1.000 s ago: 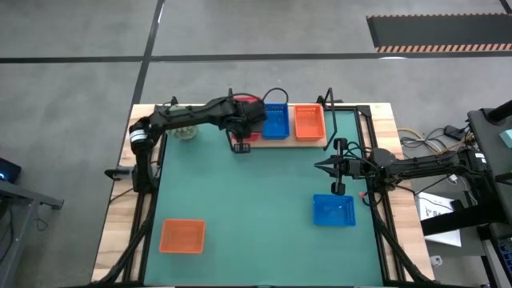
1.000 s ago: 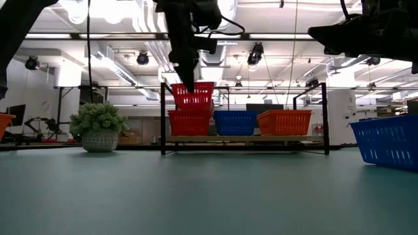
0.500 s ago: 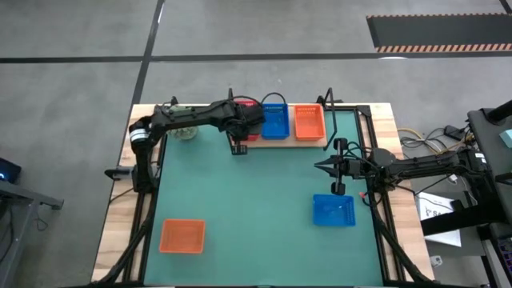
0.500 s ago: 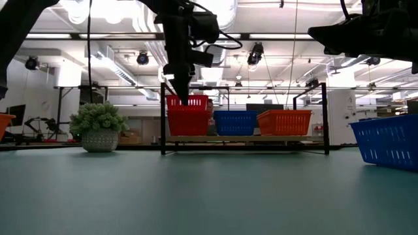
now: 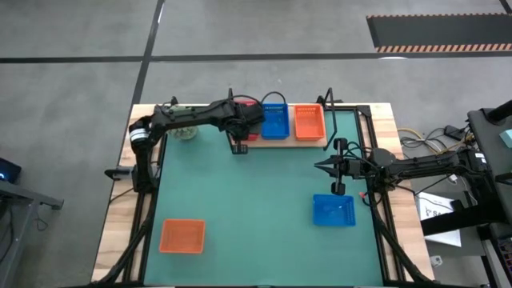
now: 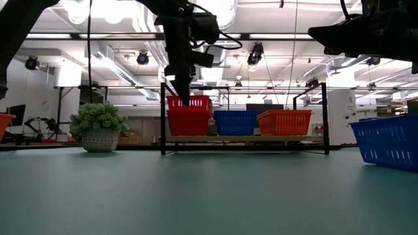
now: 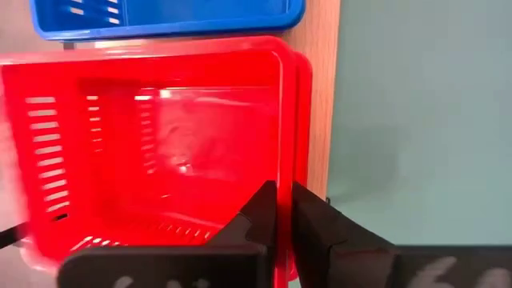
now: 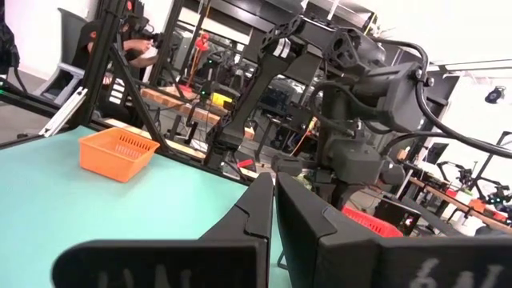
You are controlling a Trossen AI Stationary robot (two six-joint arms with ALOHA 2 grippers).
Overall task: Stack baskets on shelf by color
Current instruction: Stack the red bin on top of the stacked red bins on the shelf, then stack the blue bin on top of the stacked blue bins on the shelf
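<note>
Left pincer [image 7: 282, 210] sits at the left end of the shelf [image 5: 312, 141], its two dark fingers [image 7: 260, 210] pressed on either side of the near rim of a red basket [image 7: 152, 152]; the gap between them is just the width of that thin wall, so it is clamped on the basket. In the left wrist view this red basket is nested in another red one, whose edge peeks out beside it, and both rest on the light wooden board. In the low view the arm comes down from above onto the top of the red stack [image 6: 189, 119].

Next along the shelf stands a blue basket [image 5: 275, 122], then an orange basket [image 5: 309, 122] at the right end; the three lots stand side by side, close together.

Right pincer [image 5: 331, 167] hangs over the right side of the green mat [image 5: 256, 208], well apart from the shelf, its fingers closed together with nothing between them. A loose blue basket [image 5: 334, 210] lies on the mat just in front of it. Another orange basket [image 5: 182, 236] lies alone near the front left corner of the mat. A small potted plant [image 6: 99, 127] stands on the tabletop to the left of the shelf.
</note>
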